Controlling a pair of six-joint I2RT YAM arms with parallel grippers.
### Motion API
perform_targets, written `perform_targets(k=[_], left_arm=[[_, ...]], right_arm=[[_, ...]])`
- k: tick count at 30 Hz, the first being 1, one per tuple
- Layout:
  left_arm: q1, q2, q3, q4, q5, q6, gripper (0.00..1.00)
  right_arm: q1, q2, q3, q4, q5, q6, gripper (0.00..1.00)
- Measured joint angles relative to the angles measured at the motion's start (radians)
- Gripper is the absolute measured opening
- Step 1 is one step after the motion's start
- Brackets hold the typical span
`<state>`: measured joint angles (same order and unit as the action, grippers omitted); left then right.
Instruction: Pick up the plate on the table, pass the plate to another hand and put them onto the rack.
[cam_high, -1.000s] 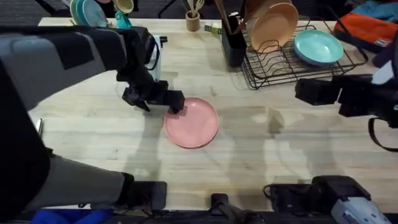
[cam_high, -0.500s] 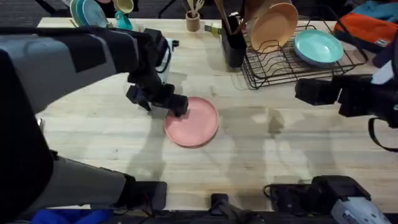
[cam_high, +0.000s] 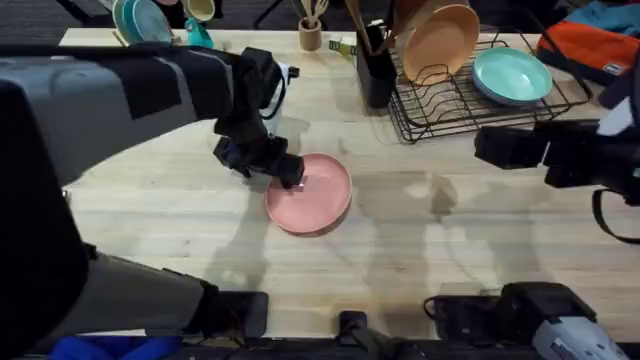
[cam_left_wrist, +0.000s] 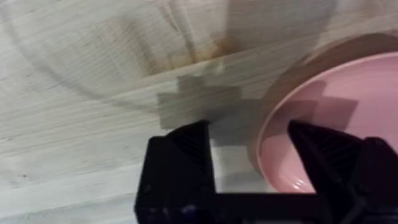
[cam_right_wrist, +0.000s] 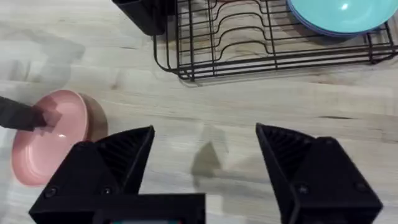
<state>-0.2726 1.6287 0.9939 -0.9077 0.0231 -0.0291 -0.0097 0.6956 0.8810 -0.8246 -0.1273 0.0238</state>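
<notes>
Two left gripper (cam_left_wrist: 249, 149) jaws gape astride the plate (cam_high: 310, 197) rim at ten o'clock; right gripper (cam_right_wrist: 205, 149) wide open, empty.

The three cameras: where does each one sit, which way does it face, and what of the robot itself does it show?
Overhead: above the arm bases, looking down and forward over the table; shows both arms, the left gripper at the plate, and the rack.
Left wrist: on the left arm, looking down past its open fingers straddling the plate rim.
Right wrist: on the right arm, looking past its open fingers at the table, rack and plate.
Shared: all three show the plate.
</notes>
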Motion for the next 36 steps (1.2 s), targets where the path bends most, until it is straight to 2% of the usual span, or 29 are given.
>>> perform_targets(k=[4, 9, 13, 22, 24, 36], left_arm=[[0.0, 0.0, 0.0, 0.0, 0.003, 0.002, 0.625], [0.0, 0.0, 0.0, 0.0, 0.006, 0.003, 0.484], [0.0, 0.0, 0.0, 0.0, 0.01, 0.004, 0.296], [-0.002, 0.015, 0.034, -0.029, 0.0, 0.003, 0.157], [-0.002, 0.018, 0.051, -0.044, 0.001, 0.006, 0.062], [-0.005, 0.035, 0.159, -0.092, 0.003, 0.006, 0.045]], right_arm=[[0.0, 0.0, 0.0, 0.0, 0.0, 0.0, 0.996], [0.0, 0.0, 0.0, 0.0, 0.0, 0.0, 0.995], [0.0, 0.0, 0.0, 0.0, 0.0, 0.0, 0.996], [0.0, 0.005, 0.001, 0.0, 0.0, 0.0, 0.996], [0.0, 0.02, 0.001, 0.0, 0.0, 0.0, 0.996], [0.0, 0.113, 0.001, 0.028, 0.0, 0.0, 0.995]])
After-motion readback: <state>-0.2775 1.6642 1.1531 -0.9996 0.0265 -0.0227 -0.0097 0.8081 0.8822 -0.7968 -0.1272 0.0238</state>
